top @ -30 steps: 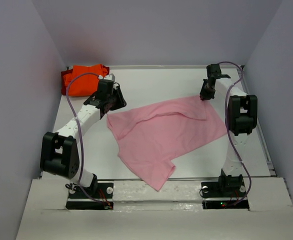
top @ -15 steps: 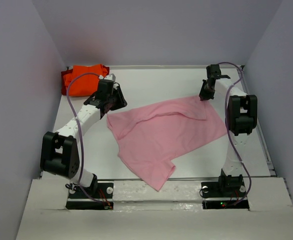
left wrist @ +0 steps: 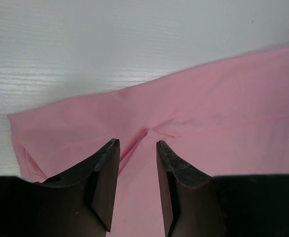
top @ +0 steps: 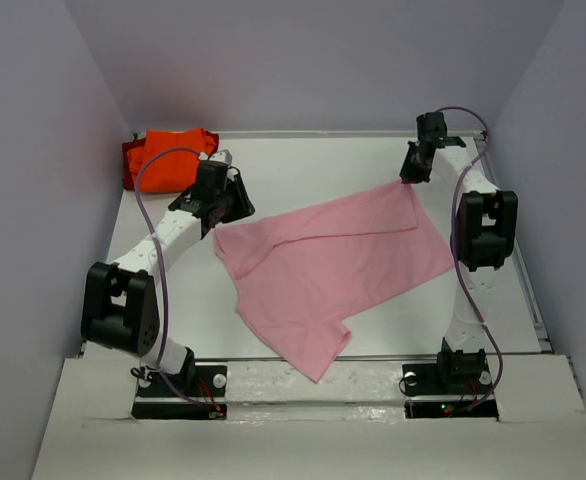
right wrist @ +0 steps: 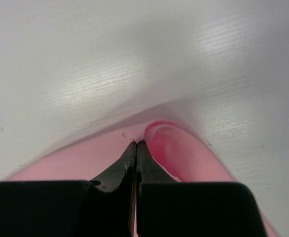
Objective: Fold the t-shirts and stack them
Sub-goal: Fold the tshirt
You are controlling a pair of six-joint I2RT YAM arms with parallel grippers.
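Note:
A light pink t-shirt lies spread across the middle of the table, its lower end reaching the near edge. My right gripper is shut on the shirt's far right corner and holds it slightly raised; in the right wrist view the closed tips pinch a pink fold. My left gripper hovers at the shirt's far left corner. Its fingers stand open on either side of a crease in the pink cloth, holding nothing. An orange t-shirt sits folded at the back left.
The white table is walled by grey panels at the left, right and back. The orange t-shirt lies close behind the left arm's wrist. The right arm's cable loops above its wrist near the back right corner.
The right gripper has closed on the pink shirt's far right corner and drawn it toward the back, stretching the folded flap flatter. The left arm has stayed still.

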